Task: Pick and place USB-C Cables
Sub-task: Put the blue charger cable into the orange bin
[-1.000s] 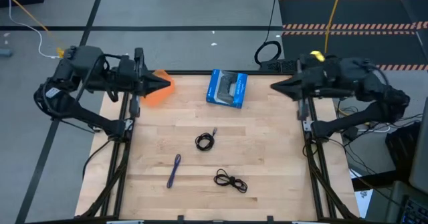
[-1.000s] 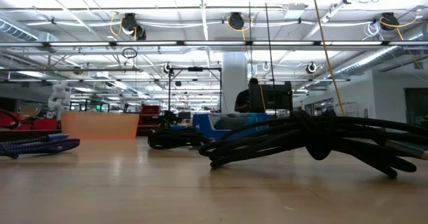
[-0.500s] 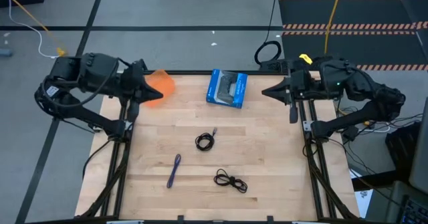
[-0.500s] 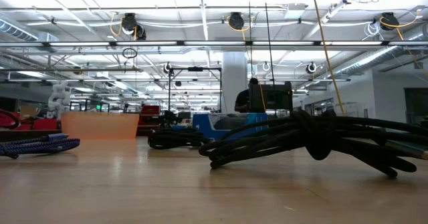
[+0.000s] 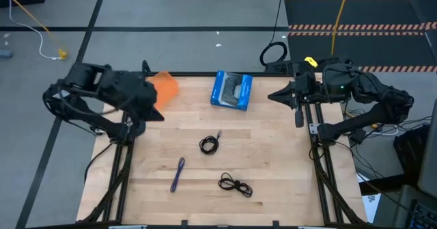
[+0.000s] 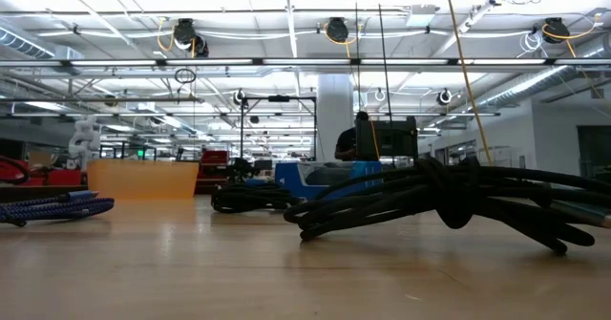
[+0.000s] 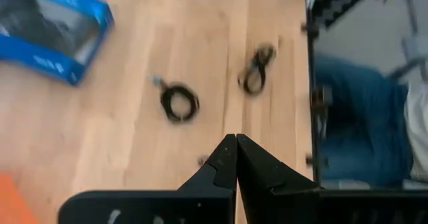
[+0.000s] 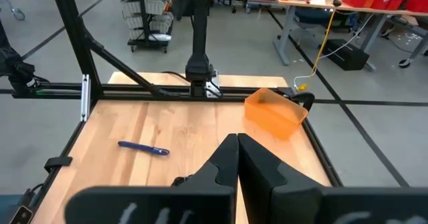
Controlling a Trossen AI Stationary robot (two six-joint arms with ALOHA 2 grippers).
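Observation:
Three USB-C cables lie on the wooden table. One black coil (image 5: 209, 144) is at the middle, a second black coil (image 5: 235, 184) is near the front, and the blue-purple bundle (image 5: 177, 173) is at the front left. My left gripper (image 5: 159, 115) is shut and empty over the table's far left part, beside the orange bin (image 5: 164, 88). In its wrist view (image 7: 235, 142) it looks down on both black coils (image 7: 179, 102) (image 7: 257, 69). My right gripper (image 5: 270, 96) is shut and empty above the far right edge. Its wrist view (image 8: 237, 141) shows the blue-purple bundle (image 8: 144, 148).
A blue box (image 5: 232, 90) lies at the far middle of the table. The orange bin stands at the far left corner and also shows in the right wrist view (image 8: 274, 112). Black frame rails (image 5: 317, 154) run along the table's left and right sides.
My left gripper has swung from the far left corner toward the table's near edge and tipped downward, staying shut. My right gripper has gone a little toward the table's left, then kept still. The cables have not moved.

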